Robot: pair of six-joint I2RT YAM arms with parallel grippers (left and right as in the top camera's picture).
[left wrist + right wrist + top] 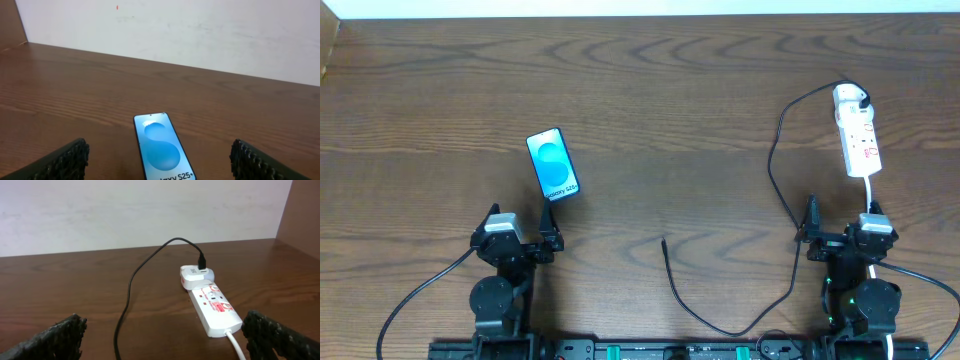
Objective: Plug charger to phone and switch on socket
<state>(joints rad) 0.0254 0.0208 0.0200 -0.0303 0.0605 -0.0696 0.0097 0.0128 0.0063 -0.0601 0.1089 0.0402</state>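
The phone (552, 165) lies face up left of centre, its blue screen lit; it also shows in the left wrist view (161, 147). My left gripper (523, 232) is open and empty just in front of it. The socket (857, 135) lies at the far right with the charger's white adapter (850, 97) plugged into its far end. The black charger cable (782, 190) runs from the adapter down to a loose plug end (664, 241) near the table's middle. My right gripper (842, 228) is open and empty in front of the socket (214, 307).
The socket's white lead (872, 192) runs toward the right arm's base. A pale wall (175, 30) stands behind the far table edge. A wooden side panel (305, 215) rises at the right.
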